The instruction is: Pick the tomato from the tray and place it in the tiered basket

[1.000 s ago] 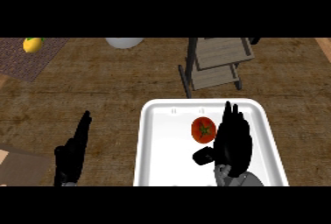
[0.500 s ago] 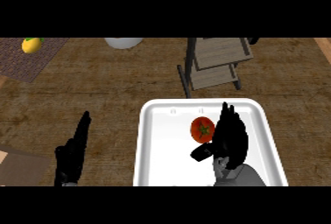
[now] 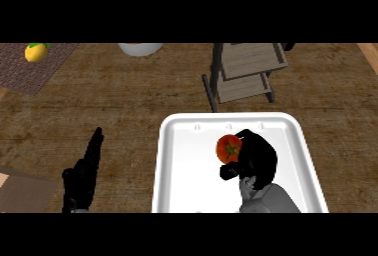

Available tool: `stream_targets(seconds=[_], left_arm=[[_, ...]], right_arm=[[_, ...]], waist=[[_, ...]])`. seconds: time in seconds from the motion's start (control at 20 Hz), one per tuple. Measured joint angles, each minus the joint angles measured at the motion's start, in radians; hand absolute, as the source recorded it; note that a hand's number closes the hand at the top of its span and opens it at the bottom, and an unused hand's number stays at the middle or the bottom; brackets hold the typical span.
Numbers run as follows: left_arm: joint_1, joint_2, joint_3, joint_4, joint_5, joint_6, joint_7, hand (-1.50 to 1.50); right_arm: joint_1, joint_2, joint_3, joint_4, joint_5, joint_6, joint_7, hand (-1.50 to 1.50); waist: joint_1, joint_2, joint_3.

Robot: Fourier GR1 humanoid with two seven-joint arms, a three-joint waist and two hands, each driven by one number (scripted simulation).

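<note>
My right hand [image 3: 255, 159] has curled closer round the tomato [image 3: 228, 148] (my left hand [image 3: 83, 172] rests with fingers straight); the tomato could roll away across the tray [image 3: 184, 165].

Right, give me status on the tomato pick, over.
Right hand curled against the tomato, tomato not lifted from the tray. Left hand open, resting at lower left. Nothing between tray and tiered basket.

No readable text anywhere.
No lettering, labels, brands or numbers visible on the white tray [image 3: 240, 125], the tomato [image 3: 228, 147], the tiered basket [image 3: 247, 70] or the wooden counter [image 3: 133, 100].
</note>
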Motion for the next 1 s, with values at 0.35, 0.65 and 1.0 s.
stream_targets(seconds=[0.35,0.65,1.0], left_arm=[[-0.004,-0.001,0.010,-0.005,-0.007,-0.008,0.020,0.00],[-0.004,0.003,0.024,0.001,0.003,-0.029,0.023,0.00],[0.022,0.002,0.030,-0.011,-0.009,-0.003,0.029,0.00]], right_arm=[[-0.055,-0.004,0.030,0.077,0.041,-0.021,-0.029,1.50],[-0.080,0.000,0.020,0.071,0.108,-0.001,-0.005,1.50],[-0.102,0.000,-0.133,-0.030,0.123,0.062,0.025,1.50]], waist=[[-0.001,-0.003,-0.002],[-0.008,-0.006,-0.002],[-0.042,-0.017,-0.006]])
